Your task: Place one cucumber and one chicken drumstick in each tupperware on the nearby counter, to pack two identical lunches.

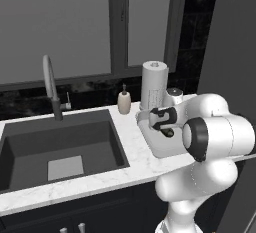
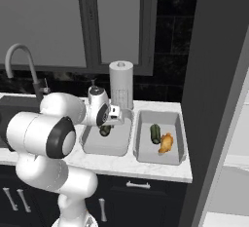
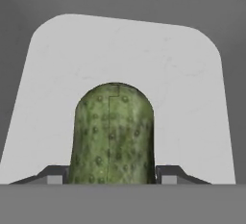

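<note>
Marble counter [image 2: 146,167], two tupperwares [image 2: 178,123] [image 2: 92,147], paper towel roll [image 2: 121,82], soap bottle [image 1: 124,102]

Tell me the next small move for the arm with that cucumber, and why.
Probably lower a little and open the jaws. The gripper is shut on a cucumber and hangs over the left tupperware, whose floor looks bare beneath it. The right tupperware already holds a cucumber and a drumstick, so this one seems to belong here.

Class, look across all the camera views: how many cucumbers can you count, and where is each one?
2. One cucumber is held in the gripper over the left tupperware. The other cucumber lies in the right tupperware beside a chicken drumstick. Others may be hidden.
</note>
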